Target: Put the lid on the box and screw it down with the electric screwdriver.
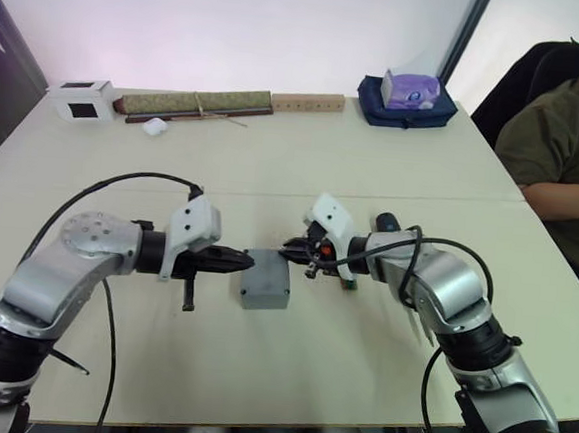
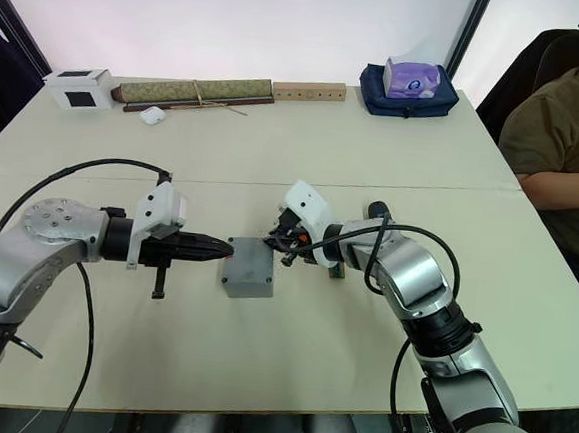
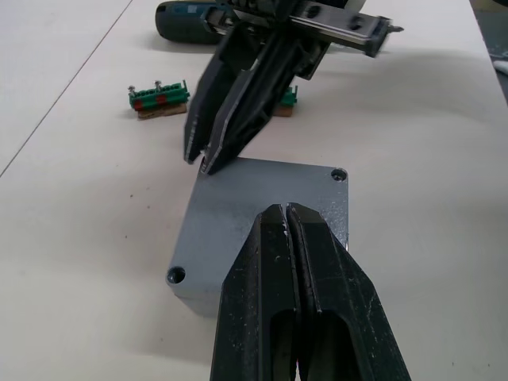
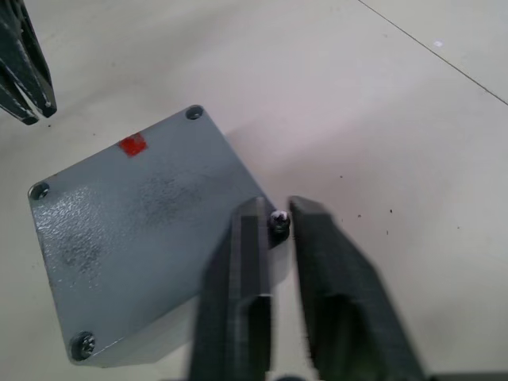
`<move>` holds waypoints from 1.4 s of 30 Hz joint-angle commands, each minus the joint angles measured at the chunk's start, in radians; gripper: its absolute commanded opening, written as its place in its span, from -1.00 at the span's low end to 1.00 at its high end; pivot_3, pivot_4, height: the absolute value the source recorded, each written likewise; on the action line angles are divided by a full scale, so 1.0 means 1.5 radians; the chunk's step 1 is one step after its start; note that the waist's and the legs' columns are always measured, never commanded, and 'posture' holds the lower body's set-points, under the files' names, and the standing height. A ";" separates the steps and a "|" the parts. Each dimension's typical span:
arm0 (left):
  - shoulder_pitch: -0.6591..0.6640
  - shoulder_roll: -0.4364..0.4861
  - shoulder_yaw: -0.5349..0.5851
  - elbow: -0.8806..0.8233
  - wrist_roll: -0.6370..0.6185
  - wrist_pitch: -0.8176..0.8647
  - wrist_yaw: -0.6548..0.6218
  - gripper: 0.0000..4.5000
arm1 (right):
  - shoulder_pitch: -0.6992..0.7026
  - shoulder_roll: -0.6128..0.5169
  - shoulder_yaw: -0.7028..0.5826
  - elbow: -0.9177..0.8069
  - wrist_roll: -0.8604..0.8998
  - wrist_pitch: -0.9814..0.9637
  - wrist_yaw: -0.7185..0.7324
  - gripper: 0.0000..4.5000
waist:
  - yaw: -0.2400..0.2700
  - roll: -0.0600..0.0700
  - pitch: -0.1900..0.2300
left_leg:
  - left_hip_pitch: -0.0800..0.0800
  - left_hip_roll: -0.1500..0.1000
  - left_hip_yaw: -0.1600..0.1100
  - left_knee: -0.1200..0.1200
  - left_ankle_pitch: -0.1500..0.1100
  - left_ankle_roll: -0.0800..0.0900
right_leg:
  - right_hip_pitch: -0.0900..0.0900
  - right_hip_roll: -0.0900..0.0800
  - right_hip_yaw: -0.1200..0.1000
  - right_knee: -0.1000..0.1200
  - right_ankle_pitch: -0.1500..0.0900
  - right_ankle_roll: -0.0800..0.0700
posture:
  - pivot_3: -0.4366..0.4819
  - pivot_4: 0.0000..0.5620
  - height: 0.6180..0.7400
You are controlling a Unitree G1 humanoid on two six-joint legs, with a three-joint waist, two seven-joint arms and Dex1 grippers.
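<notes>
The grey lid (image 4: pixel 143 230), with its small red mark (image 4: pixel 132 145), lies flat on the grey box (image 1: pixel 265 295) in the middle of the table. My left gripper (image 1: pixel 249 261) is shut and empty, its tips hovering near the lid's left edge. From the right, my right gripper (image 4: pixel 276 213) has its jaws slightly open around a small screw (image 4: pixel 279 223) at one lid corner. Screw heads or holes show at the other corners (image 4: pixel 82 345). The dark blue electric screwdriver (image 3: pixel 182 20) lies on the table behind my right gripper.
Two green terminal blocks (image 3: pixel 159 95) sit just to the right of the box. Along the far edge are a white cube (image 1: pixel 83 100), a rolled mat (image 1: pixel 193 102), a wooden block (image 1: pixel 306 103) and a blue bag (image 1: pixel 407 103). A seated person (image 1: pixel 566 148) is at the right.
</notes>
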 commanded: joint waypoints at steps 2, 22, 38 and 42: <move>-0.008 -0.005 0.001 -0.017 -0.002 -0.006 0.004 -1.00 | -0.016 -0.023 -0.015 -0.036 0.006 0.015 0.013 0.33 | 0.000 0.000 0.000 | 0.000 0.000 0.000 0.000 0.000 0.000 | 0.000 0.000 0.000 0.000 0.000 0.000 | -0.05 -0.47 1.00; -0.086 -0.049 -0.017 0.016 -0.027 -0.034 -0.051 -1.00 | -0.146 -0.364 -0.042 0.010 0.065 0.365 0.073 0.98 | -0.004 0.000 0.000 | 0.000 0.000 0.001 -0.001 0.000 0.000 | 0.000 0.000 0.001 -0.001 0.000 0.000 | -0.05 -0.47 1.00; -0.066 -0.081 -0.027 0.013 -0.005 -0.063 -0.021 -1.00 | -0.215 -0.275 0.104 0.273 0.073 0.423 0.024 0.98 | 0.000 0.000 0.000 | -0.001 0.000 0.001 0.000 0.000 0.000 | -0.001 0.000 0.001 -0.001 0.000 0.000 | -0.05 -0.47 1.00; -0.058 -0.084 -0.029 0.007 -0.001 -0.063 -0.008 -1.00 | -0.221 -0.253 0.130 0.299 0.055 0.409 0.019 0.75 | -0.002 0.000 0.000 | 0.000 0.000 0.001 0.000 0.000 0.000 | -0.001 0.000 0.001 -0.001 0.000 0.000 | -0.05 -0.47 1.00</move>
